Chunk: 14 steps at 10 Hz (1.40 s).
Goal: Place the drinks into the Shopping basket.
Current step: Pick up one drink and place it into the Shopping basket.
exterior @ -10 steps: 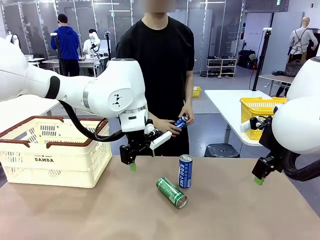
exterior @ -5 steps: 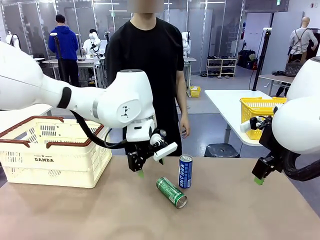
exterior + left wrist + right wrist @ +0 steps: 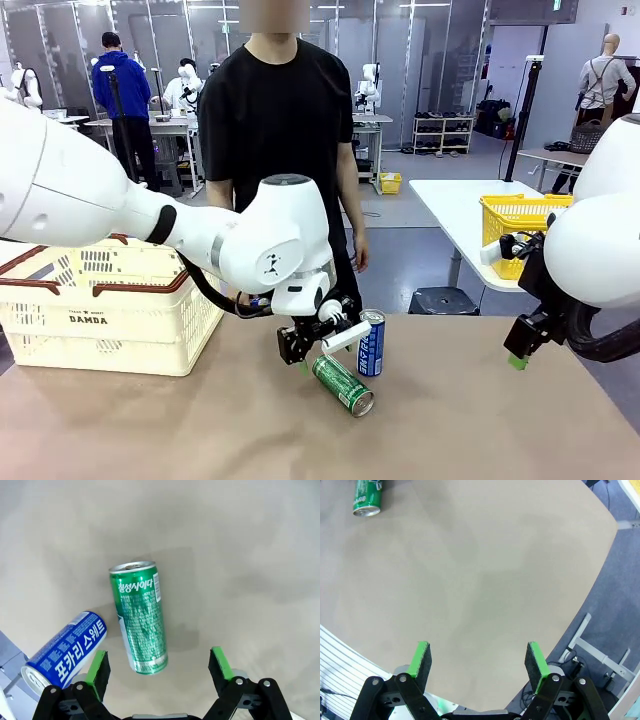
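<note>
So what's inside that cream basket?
No drinks show inside the Shopping basket; its walls and the left arm hide the bottom. The green can and blue can sit outside it.

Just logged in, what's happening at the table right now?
The left pincer hangs open over the green can, which lies on its side beside the upright blue can. Neither drink is held or in the shopping basket at the left. The right pincer hangs open above the table. The person stands across the table.

Glossy printed metal on green can [image 3: 142, 625] and blue can [image 3: 67, 647]; table [image 3: 240, 555] matt (and smooth); Shopping basket [image 3: 110, 320] plastic lattice.
</note>
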Each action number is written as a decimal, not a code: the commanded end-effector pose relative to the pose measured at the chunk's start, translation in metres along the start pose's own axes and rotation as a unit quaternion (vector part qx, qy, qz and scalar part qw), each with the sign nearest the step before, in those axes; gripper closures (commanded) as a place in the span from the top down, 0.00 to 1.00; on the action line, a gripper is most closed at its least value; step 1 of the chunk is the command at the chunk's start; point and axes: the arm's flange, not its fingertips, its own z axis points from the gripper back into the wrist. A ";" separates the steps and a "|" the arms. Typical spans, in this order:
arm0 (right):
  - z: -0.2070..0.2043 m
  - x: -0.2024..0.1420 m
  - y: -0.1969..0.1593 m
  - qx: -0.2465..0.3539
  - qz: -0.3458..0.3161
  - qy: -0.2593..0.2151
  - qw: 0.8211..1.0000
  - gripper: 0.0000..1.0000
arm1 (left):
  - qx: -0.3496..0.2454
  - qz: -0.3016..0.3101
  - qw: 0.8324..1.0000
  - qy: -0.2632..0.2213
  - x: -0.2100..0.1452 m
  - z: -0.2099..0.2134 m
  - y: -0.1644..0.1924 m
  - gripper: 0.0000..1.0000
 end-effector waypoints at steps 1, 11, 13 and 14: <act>0.001 -0.001 0.001 0.001 0.001 0.001 1.000 0.94 | 0.012 -0.011 1.000 0.008 0.004 -0.013 0.004 1.00; 0.001 -0.001 0.001 0.001 0.001 0.001 1.000 0.94 | -0.063 -0.013 0.998 -0.025 -0.001 -0.078 0.029 1.00; 0.001 -0.001 0.001 0.001 0.001 0.001 1.000 0.94 | -0.065 -0.008 0.998 -0.026 -0.005 -0.082 0.028 1.00; 0.001 -0.001 0.001 0.001 0.001 0.001 1.000 0.94 | -0.063 -0.006 0.998 -0.024 -0.005 -0.082 0.028 1.00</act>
